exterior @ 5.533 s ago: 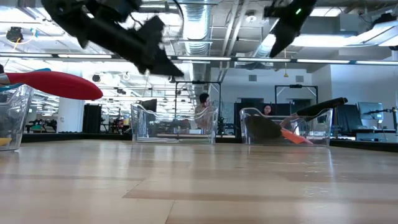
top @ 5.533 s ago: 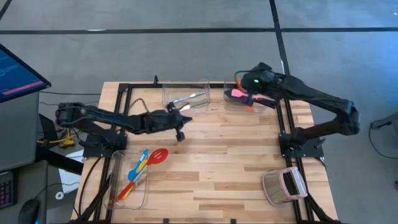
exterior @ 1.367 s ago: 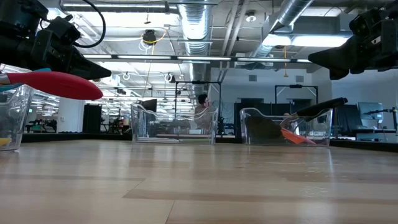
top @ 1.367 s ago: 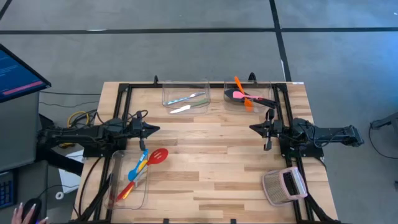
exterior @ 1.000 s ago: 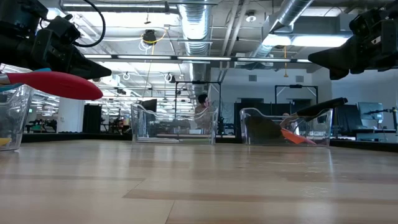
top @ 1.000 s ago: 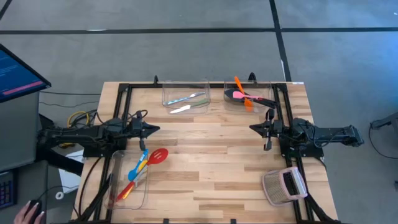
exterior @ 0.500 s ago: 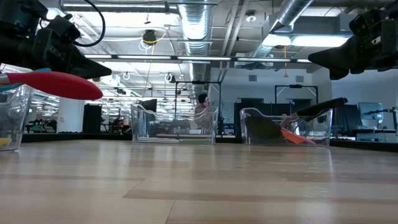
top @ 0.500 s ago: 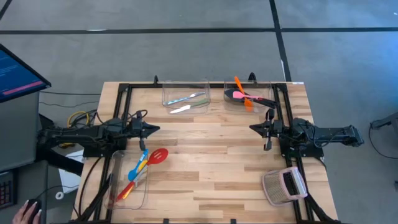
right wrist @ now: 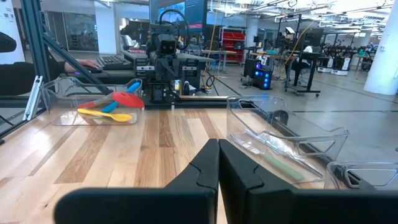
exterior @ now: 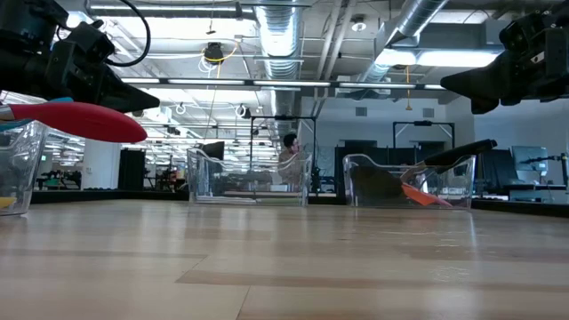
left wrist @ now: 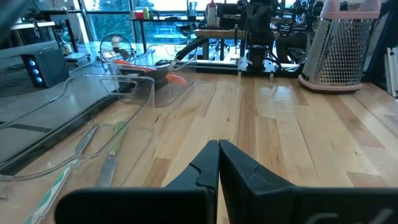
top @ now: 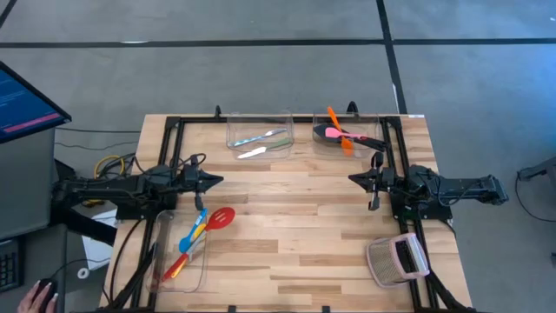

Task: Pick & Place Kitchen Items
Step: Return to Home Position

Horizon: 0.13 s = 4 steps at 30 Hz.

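Open table (top: 304, 228) middle, bins (top: 229, 130) at edges

The wooden table (top: 295, 228) is light brown. A clear bin (top: 283, 122) sits on it at 12 o'clock, a second clear bin (top: 366, 127) at 1 o'clock, and a long clear bin (top: 196, 275) at 8 o'clock. A grey mesh thing (top: 397, 259) stands at 4 o'clock. Black bars (top: 200, 119) run near the edges.

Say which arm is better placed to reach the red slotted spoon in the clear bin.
Left: the left gripper, shut, sits near the red slotted spoon; the right gripper is across the table.
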Available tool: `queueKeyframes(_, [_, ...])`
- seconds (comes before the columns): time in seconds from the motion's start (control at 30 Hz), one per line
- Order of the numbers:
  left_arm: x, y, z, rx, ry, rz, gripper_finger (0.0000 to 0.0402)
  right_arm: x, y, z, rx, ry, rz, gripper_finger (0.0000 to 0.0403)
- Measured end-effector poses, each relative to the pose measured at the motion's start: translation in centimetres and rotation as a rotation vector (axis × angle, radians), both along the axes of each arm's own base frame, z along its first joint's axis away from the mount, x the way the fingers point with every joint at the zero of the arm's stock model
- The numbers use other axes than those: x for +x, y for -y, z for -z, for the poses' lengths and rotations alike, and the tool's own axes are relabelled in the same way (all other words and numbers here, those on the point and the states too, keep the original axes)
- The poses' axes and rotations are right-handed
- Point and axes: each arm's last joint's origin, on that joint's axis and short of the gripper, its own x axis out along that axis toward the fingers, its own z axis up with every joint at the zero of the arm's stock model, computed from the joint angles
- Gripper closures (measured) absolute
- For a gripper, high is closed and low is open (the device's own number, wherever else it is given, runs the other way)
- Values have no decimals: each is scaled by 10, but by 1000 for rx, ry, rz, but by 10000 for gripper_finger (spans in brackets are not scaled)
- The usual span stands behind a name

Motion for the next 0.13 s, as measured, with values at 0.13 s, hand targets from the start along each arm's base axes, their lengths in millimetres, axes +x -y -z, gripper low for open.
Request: queueKeyframes(0.13, [0, 0, 0, 0, 1, 0, 399, 0, 0, 0, 0, 0, 0, 403])
